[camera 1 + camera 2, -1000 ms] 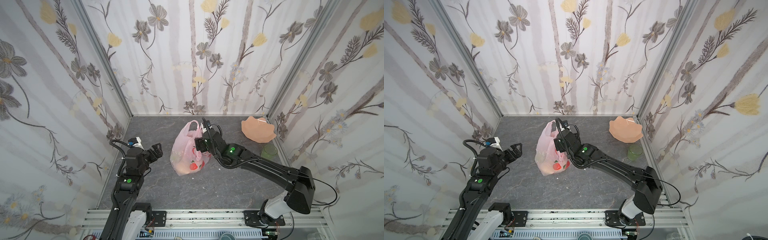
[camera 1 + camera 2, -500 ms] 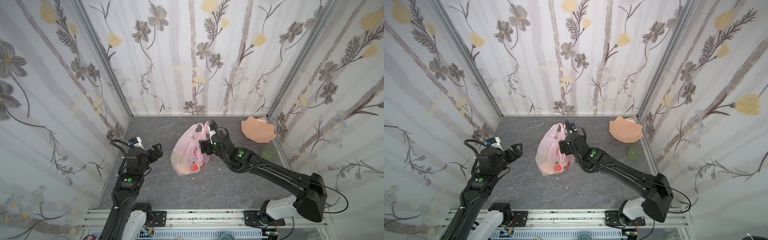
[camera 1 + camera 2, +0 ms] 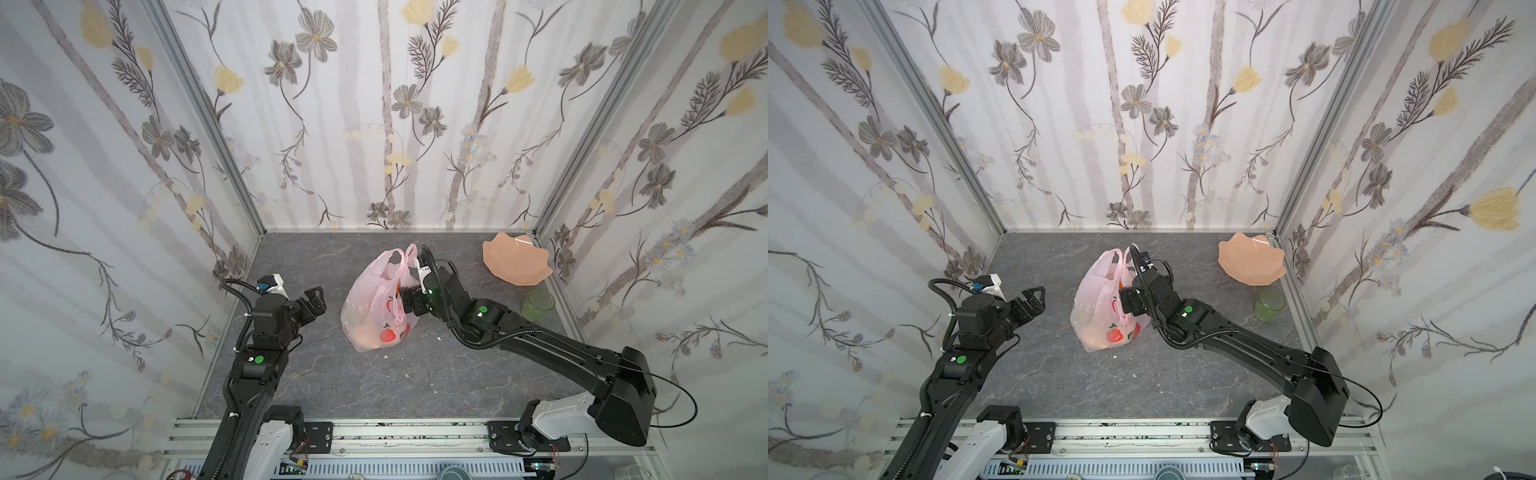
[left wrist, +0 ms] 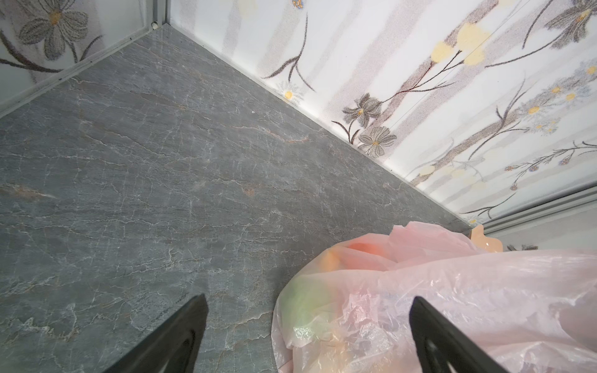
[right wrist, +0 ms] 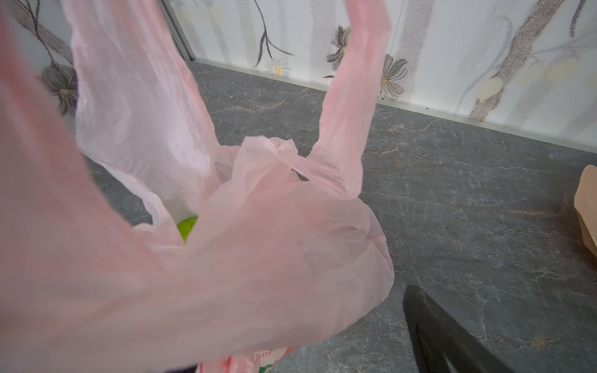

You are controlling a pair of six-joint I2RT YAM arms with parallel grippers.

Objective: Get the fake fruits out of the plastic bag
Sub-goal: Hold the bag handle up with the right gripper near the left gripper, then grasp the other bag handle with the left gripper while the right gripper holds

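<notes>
Grey marbled tabletop (image 3: 316, 374) carries the pink plastic bag (image 3: 374, 307) (mid-table), with a peach plate (image 3: 515, 264) and green cup (image 3: 538, 305) at far right

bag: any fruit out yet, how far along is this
Done: nothing yet; the fruits show only inside the bag. In hand: right gripper open against the bag's side, holding nothing; left gripper open, apart from it. Left: every fruit.
</notes>
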